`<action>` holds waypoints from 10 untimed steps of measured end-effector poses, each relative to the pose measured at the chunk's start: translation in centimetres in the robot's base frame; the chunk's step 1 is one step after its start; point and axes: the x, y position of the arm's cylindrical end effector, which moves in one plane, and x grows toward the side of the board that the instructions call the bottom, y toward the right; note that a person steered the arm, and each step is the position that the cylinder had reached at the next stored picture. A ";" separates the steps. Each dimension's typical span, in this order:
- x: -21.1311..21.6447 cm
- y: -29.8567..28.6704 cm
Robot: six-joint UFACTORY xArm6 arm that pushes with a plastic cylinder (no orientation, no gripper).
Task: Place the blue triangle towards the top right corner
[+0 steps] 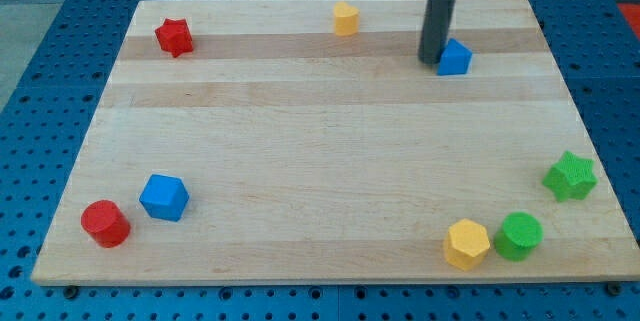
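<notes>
The blue triangle [456,58] lies on the wooden board [320,151] near the view's top right. My tip [429,61] rests on the board right against the triangle's left side. The dark rod rises from there to the view's top edge.
A yellow block [345,19] sits at the top centre and a red star [174,36] at the top left. A red cylinder [105,223] and a blue cube [164,197] lie at the bottom left. A yellow hexagon [467,243], a green cylinder [519,236] and a green star [570,176] lie at the bottom right.
</notes>
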 end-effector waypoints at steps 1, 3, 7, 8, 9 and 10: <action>-0.3 1.2; 3.9 -1.2; -1.1 3.5; -1.2 3.5; -0.6 2.4; 0.1 1.2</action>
